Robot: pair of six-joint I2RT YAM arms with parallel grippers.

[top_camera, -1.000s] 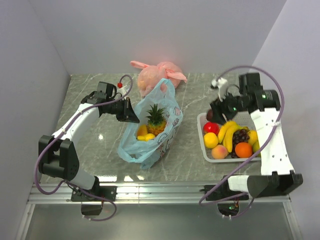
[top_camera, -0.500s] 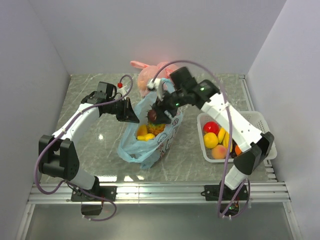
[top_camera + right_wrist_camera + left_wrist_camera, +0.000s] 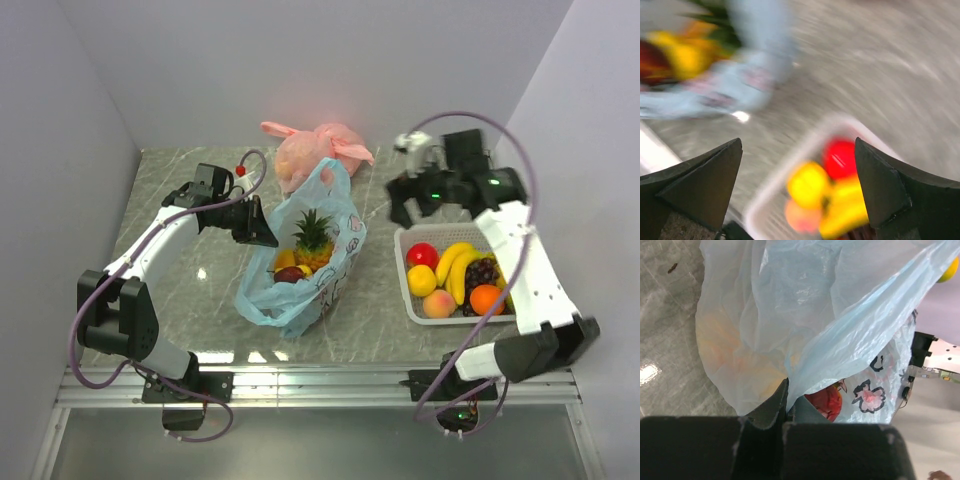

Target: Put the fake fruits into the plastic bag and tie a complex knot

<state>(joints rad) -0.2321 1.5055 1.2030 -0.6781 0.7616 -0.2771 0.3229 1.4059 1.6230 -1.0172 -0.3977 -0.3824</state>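
The light-blue plastic bag (image 3: 338, 232) stands open mid-table, holding a pineapple (image 3: 313, 238), yellow fruits (image 3: 284, 260) and a dark purple fruit (image 3: 290, 274). My left gripper (image 3: 264, 233) is shut on the bag's left rim; in the left wrist view the film (image 3: 840, 335) runs between the closed fingers (image 3: 775, 405), and a red fruit (image 3: 824, 402) shows below its edge. My right gripper (image 3: 403, 208) hangs wide open and empty above the table, between bag and basket. Its blurred wrist view shows the gripper (image 3: 797, 150) over red (image 3: 840, 157), yellow (image 3: 807, 184) and peach (image 3: 801, 216) fruits.
A white basket (image 3: 404, 272) at the right holds a red apple (image 3: 421, 254), bananas (image 3: 455, 265), grapes (image 3: 483, 270), an orange (image 3: 487, 299) and others. A pink-orange knotted bag (image 3: 315, 150) lies behind the blue bag. Walls close in the table on three sides.
The right gripper carried a dark fruit from the basket to the bag, let it go and swung back toward the basket, now wide open. The dark fruit lies in the bag. Left arm unmoved.
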